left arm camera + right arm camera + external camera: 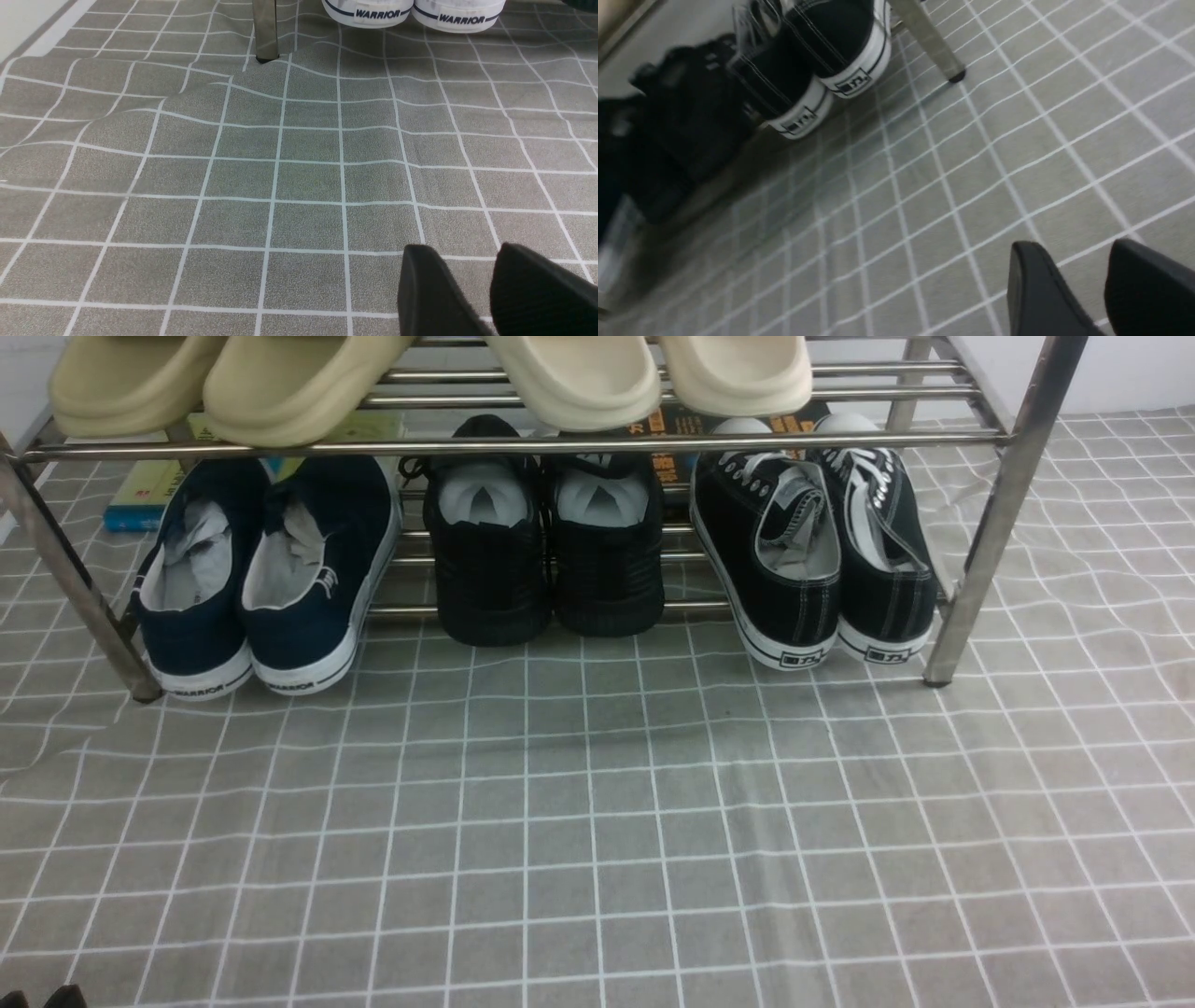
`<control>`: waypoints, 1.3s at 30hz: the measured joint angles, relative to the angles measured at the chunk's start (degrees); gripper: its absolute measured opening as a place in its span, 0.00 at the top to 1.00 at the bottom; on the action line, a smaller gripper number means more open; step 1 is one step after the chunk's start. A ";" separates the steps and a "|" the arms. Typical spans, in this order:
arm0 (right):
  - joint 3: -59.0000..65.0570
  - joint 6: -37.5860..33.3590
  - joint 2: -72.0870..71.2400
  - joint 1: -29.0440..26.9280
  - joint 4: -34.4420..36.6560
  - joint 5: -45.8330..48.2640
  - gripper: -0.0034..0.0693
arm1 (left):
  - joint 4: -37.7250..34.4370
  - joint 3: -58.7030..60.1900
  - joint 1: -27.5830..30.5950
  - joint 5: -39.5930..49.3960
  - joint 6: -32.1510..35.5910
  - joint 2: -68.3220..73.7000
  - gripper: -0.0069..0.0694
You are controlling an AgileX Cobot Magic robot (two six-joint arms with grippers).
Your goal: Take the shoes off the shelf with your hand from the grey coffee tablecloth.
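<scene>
The pair of black canvas sneakers point(794, 597) with white soles stands heels-out at the right end of the steel shelf's point(513, 446) lower tier. It also shows in the right wrist view point(840, 42), beside the shelf's right front leg point(929, 42). My left gripper point(467, 252) is open and empty over the grey grid tablecloth point(280, 177), well in front of the shelf; only its tips show at the front view's bottom left point(39, 999). My right gripper point(1073, 247) is open and empty, low over the cloth point(971, 177), some way from the sneakers. It is out of the front view.
Navy slip-ons point(261, 588) sit at the lower tier's left and all-black sneakers point(546, 551) in the middle. Beige slippers point(308, 383) and cream slippers point(653, 373) lie on the top tier. Books point(140, 495) lie behind. The cloth point(597, 821) is wrinkled by the left leg point(266, 32).
</scene>
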 joint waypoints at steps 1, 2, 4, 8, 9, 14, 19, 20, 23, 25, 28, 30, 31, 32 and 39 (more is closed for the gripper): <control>0.07 0.31 0.00 0.00 1.92 0.00 0.62 | 0.01 0.00 0.00 0.00 0.00 0.00 0.59; 0.12 0.41 0.00 0.00 2.77 0.00 0.62 | 0.01 0.00 0.00 0.00 0.00 0.00 0.59; 0.18 0.56 0.00 0.00 4.45 0.00 0.62 | 0.01 0.00 0.00 0.00 0.00 0.00 0.59; 0.18 0.56 0.00 0.00 5.32 0.06 0.62 | 0.01 0.00 0.00 0.00 0.00 0.00 0.59; 0.23 0.49 0.00 0.00 5.43 -0.09 0.63 | 0.01 0.00 0.00 0.00 0.00 0.00 0.59; -4.18 -4.57 0.18 0.00 3.16 -0.38 0.74 | 0.01 0.00 0.00 0.00 0.00 0.00 0.59; -15.07 -8.18 8.54 -0.02 -6.12 2.32 0.96 | 0.01 0.00 0.00 0.00 0.00 0.00 0.59; -19.78 -5.19 15.63 -0.13 -10.79 9.17 0.97 | 0.01 0.00 0.00 0.00 0.00 0.00 0.59; -24.13 -1.63 25.05 -0.31 -15.10 18.86 0.97 | 0.01 0.00 0.00 0.00 0.00 0.00 0.59; -26.35 -1.49 32.62 -0.31 -16.90 23.96 0.96 | 0.01 0.00 0.00 0.00 0.00 0.00 0.59; -29.52 -5.75 41.95 0.05 -14.69 25.46 0.94 | 0.01 0.00 0.00 0.00 0.00 0.00 0.59; -32.18 -11.13 47.83 1.28 -10.14 25.40 0.90 | 0.01 0.00 0.00 0.00 0.00 0.00 0.59; -33.31 -14.05 50.60 2.14 -8.17 25.38 0.87 | 0.01 0.00 0.00 0.00 0.00 0.00 0.59; -34.81 -16.78 53.34 3.49 -5.93 25.33 0.83 | 0.01 0.00 0.00 0.00 0.00 0.00 0.59; -49.32 -21.38 69.49 13.98 -4.37 24.97 0.56 | 0.01 0.00 0.00 0.00 0.00 0.00 0.59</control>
